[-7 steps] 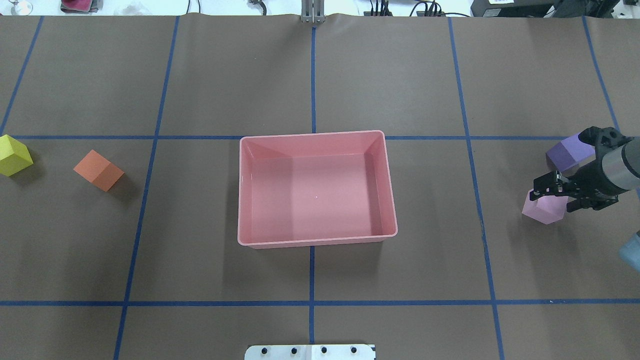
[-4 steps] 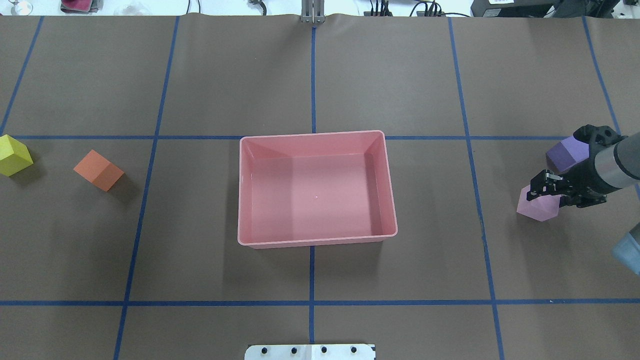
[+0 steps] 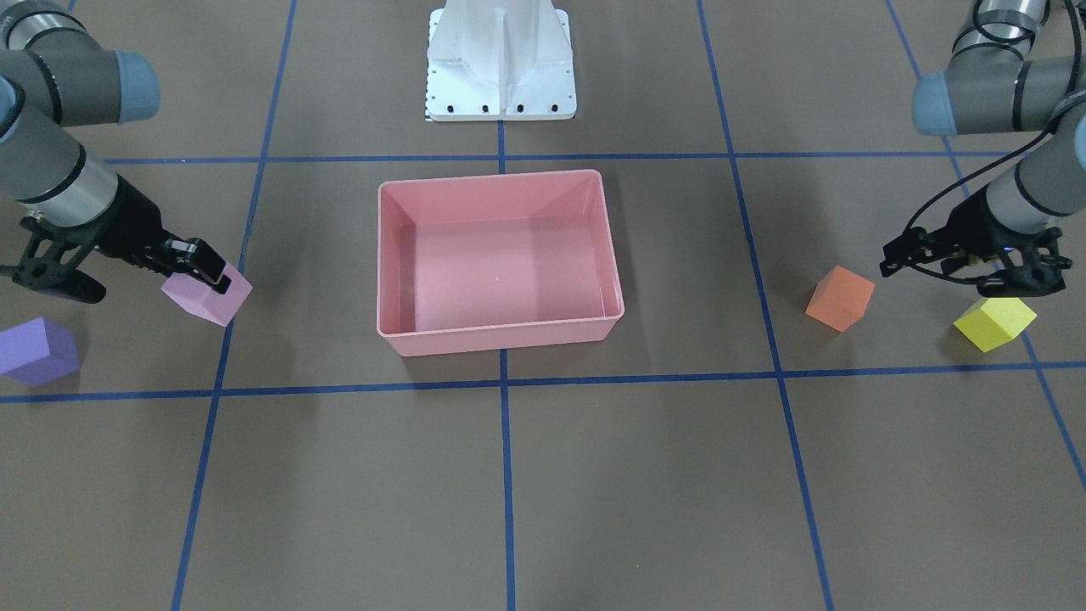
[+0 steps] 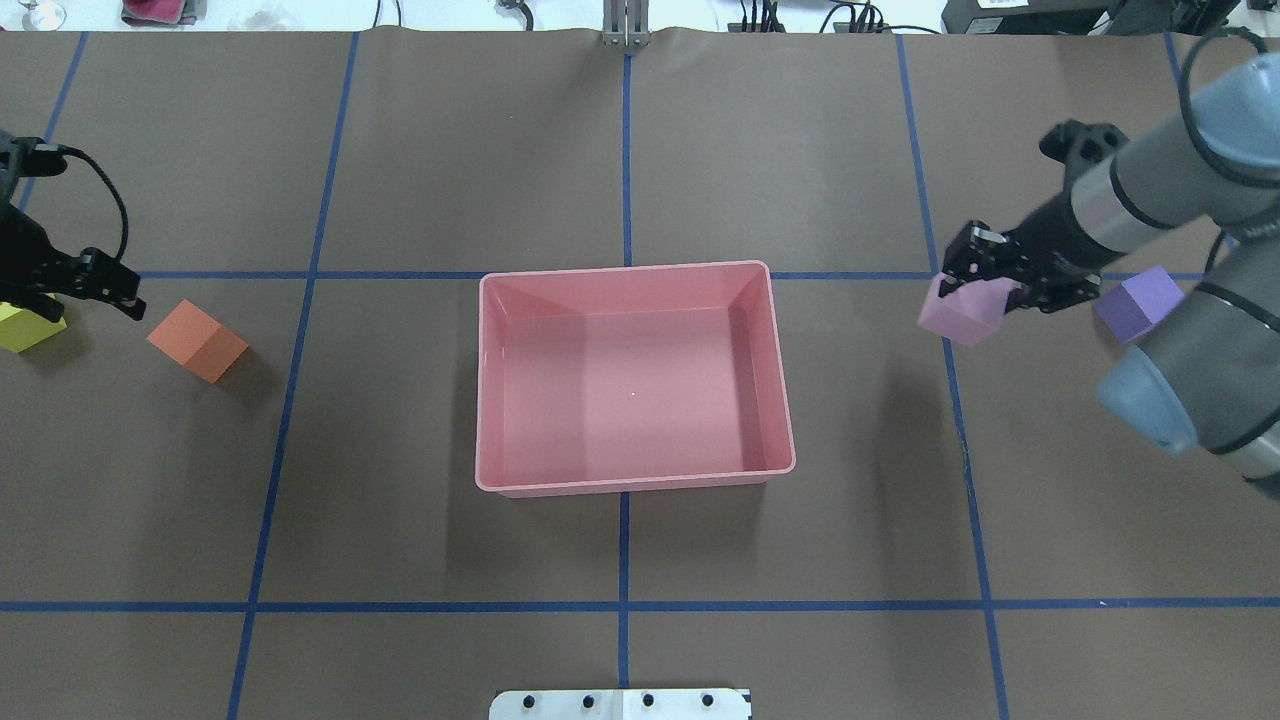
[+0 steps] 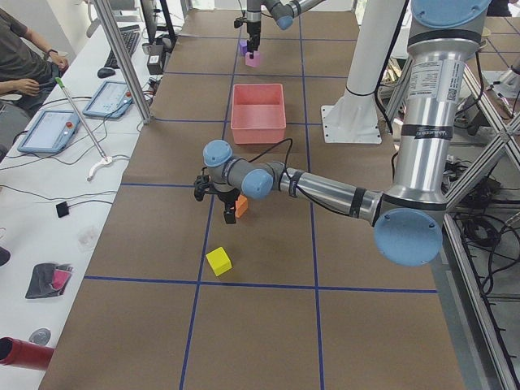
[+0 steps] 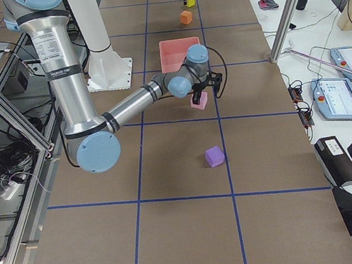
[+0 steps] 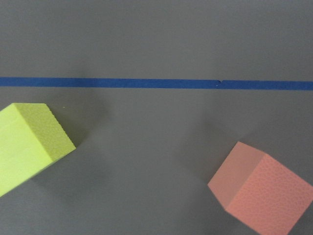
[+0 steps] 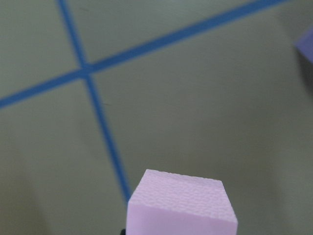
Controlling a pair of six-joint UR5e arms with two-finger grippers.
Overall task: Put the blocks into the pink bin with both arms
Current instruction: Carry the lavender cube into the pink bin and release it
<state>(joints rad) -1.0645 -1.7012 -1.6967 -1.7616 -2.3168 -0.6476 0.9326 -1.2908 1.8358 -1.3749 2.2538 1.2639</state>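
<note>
The pink bin [image 4: 628, 267] sits empty at the table's middle, also in the front view [image 3: 492, 176]. My right gripper [image 4: 985, 280] is shut on the light pink block [image 4: 958, 314] and holds it above the table, right of the bin; the block fills the bottom of the right wrist view [image 8: 181, 203]. The purple block [image 4: 1140, 303] lies on the table to the right of it. My left gripper [image 4: 75, 295] hangs open and empty between the orange block [image 4: 198, 340] and the yellow block [image 4: 22, 328]. Both show in the left wrist view, orange [image 7: 261, 191] and yellow [image 7: 27, 144].
The white pedestal base [image 3: 499, 59] stands on the near side of the bin. Blue tape lines [image 4: 623, 605] grid the brown table cover. A side table with tablets [image 5: 49, 130] and a seated person runs along the far edge.
My right gripper has lifted the light pink block off the table and carried it toward the bin. My left arm has come into view over the yellow and orange blocks.
</note>
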